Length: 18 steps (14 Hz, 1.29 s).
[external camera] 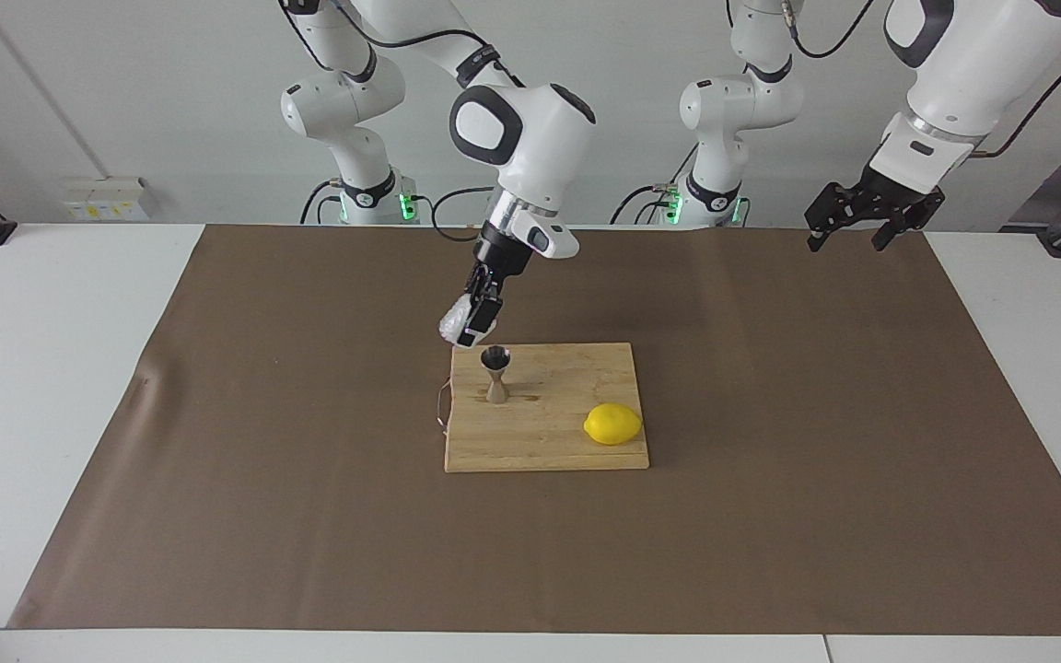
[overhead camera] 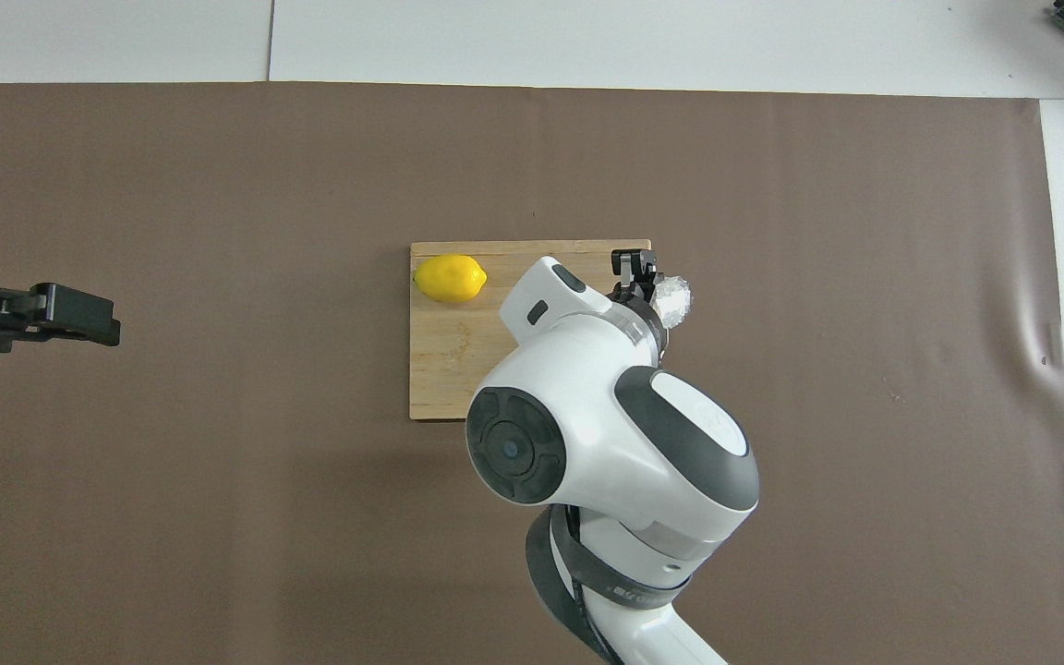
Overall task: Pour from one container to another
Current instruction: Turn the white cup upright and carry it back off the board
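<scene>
We are holding the clear cup (external camera: 453, 322) in our right tool (external camera: 477, 320), whose fingers are pinching it in the air over the edge of the cutting board (external camera: 549, 442) that lies toward the right arm's end of the table. In the overhead view the cup (overhead camera: 674, 299) is showing just past that board edge, with most of the right tool (overhead camera: 635, 277) hidden under our own arm. The cup is hanging tilted, above and just beside the steel jigger (external camera: 495, 374), and it is not touching the jigger.

The jigger is standing upright on the board, on the part nearer to the robots and toward the right arm's end. In the overhead view our arm is covering it. A lemon (external camera: 612, 424) is lying on the same board, farther from the robots than the jigger and toward the left arm's end.

The board is resting on the brown mat (external camera: 309, 516) that is covering the table (external camera: 42, 368).

Our left tool (external camera: 859, 217) is waiting in the air over the mat toward the left arm's end, its fingers spread and holding nothing.
</scene>
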Each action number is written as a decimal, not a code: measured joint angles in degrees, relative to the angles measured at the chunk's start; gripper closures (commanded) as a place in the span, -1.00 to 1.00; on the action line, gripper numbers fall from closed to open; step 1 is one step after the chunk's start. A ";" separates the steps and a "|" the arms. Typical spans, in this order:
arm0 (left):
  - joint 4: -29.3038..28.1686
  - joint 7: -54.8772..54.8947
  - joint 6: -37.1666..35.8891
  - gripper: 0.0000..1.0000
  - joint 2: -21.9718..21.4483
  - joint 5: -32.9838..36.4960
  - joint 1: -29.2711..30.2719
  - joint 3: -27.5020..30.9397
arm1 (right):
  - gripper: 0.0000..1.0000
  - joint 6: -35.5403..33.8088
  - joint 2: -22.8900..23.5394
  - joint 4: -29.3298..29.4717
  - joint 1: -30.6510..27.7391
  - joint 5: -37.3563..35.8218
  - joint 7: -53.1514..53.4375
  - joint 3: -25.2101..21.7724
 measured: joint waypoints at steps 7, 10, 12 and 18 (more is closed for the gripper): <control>0.00 0.00 0.00 -1.00 0.00 0.00 0.00 0.00 | 1.00 0.01 -0.02 -1.58 -4.90 12.01 -1.19 -0.03; 0.00 0.00 0.00 -1.00 0.00 0.00 0.00 0.00 | 1.00 0.01 0.02 -2.26 -8.46 18.16 -6.39 -0.06; 0.00 0.00 0.00 -1.00 0.00 0.00 0.00 0.00 | 1.00 0.23 0.07 -2.96 -11.97 23.35 -11.96 -0.16; 0.00 0.00 0.00 -1.00 0.00 0.00 0.00 0.00 | 1.00 8.68 0.20 -9.90 -25.72 36.49 -34.25 -0.39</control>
